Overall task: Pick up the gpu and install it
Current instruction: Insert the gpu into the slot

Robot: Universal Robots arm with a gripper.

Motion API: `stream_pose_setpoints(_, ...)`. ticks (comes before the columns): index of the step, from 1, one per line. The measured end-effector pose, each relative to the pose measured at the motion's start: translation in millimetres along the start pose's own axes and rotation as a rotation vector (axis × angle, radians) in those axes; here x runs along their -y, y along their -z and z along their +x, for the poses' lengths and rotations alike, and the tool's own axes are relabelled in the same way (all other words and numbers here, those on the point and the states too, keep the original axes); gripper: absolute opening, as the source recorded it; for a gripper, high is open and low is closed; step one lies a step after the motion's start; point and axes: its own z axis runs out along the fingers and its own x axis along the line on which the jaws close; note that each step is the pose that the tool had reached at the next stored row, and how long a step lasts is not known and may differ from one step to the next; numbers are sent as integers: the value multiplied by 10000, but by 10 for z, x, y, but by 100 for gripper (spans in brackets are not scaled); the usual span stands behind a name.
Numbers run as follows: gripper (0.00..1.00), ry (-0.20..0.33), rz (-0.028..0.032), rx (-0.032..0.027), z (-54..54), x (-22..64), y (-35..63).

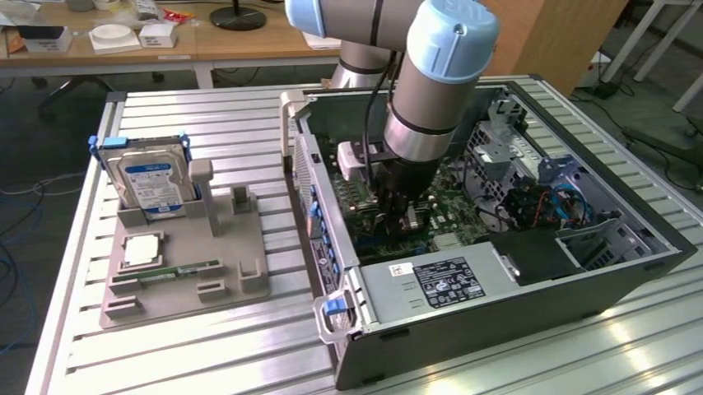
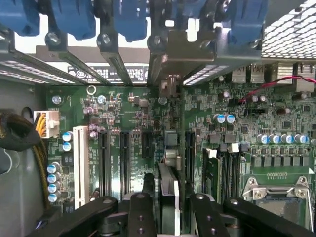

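Parts stand (image 1: 181,255): hard drive (image 1: 154,183), memory stick (image 1: 181,270). Open computer case (image 1: 615,280): gripper (image 2: 168,205) low over motherboard (image 2: 237,133), fingers (image 2: 140,215) pinching the gpu (image 2: 169,190) edge-on above an expansion slot (image 2: 146,143). Step judged: seating. Requires card edge aligned with slot, bracket meeting rear opening.

No text is legible. The hard drive (image 1: 154,183) carries a blue-white label; the power supply (image 1: 439,276) a black one.
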Motion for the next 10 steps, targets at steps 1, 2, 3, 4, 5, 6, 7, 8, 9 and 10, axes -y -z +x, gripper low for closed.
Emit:
stream_pose_setpoints(1,34,0,-3,-8,-1,-1,20)
stream_pose_setpoints(2,34,-3,-10,-21,-1,-3,45)
stream_pose_setpoints(3,34,-2,-2,-15,-3,-2,63)
stream_pose_setpoints(4,34,2,-1,-16,-3,-1,83)
stream_pose_setpoints(5,34,3,-1,-16,-5,-1,101)
stream_pose_setpoints(6,34,3,0,-14,-6,-1,115)
stream_pose_setpoints(7,34,3,0,-15,-6,-1,129)
stream_pose_setpoints(8,34,3,0,-15,-7,-1,143)
stream_pose_setpoints(9,34,3,1,-15,-8,-1,159)
stream_pose_setpoints(10,34,3,1,-15,-9,-2,177)
